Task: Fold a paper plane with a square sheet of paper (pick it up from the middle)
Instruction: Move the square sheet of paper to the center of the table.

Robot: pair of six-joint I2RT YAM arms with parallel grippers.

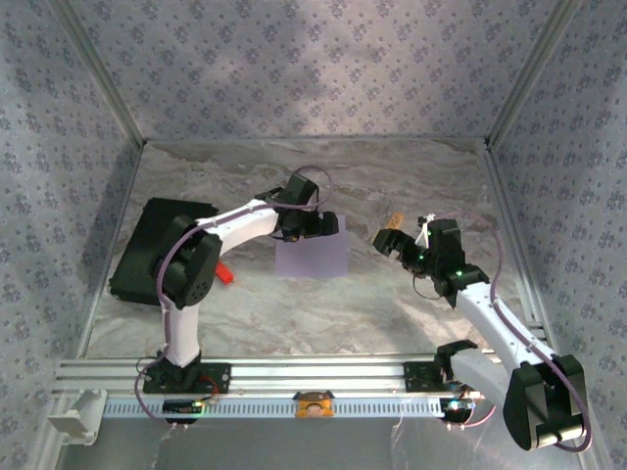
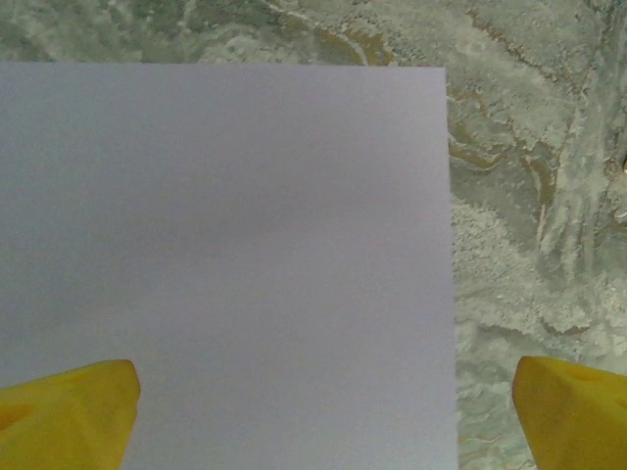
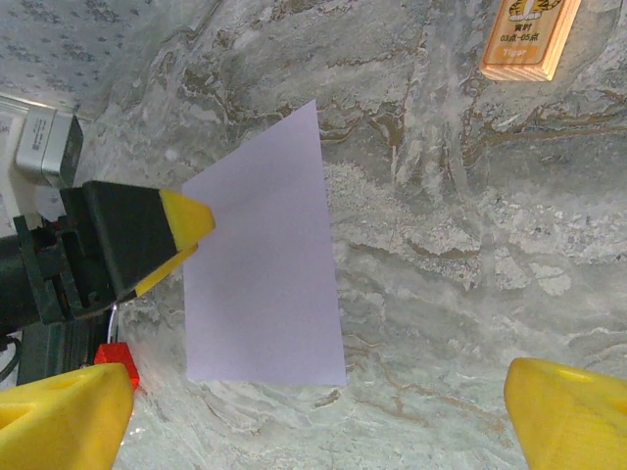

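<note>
Lavender square sheet of paper (image 1: 312, 257) lies flat on the marbled tabletop (image 1: 392, 313); top view puts the left jaws over its far part. Left wrist: jaws apart, straddling the sheet's right edge. Right wrist: jaws apart, sheet lying beyond them.

Square sheet of paper (image 2: 225, 255), beneath the left gripper (image 2: 318, 416): plain pale lavender, unmarked. Fingertips (image 2: 69, 416) of both grippers: yellow. Table (image 2: 529, 196): grey-white marbling with tan veins. Walls (image 1: 313, 69): grey, small repeating floral print. Pad (image 1: 147, 245): black. Block (image 3: 529, 39), ahead of the right gripper (image 3: 315, 416): tan, orange print.
</note>
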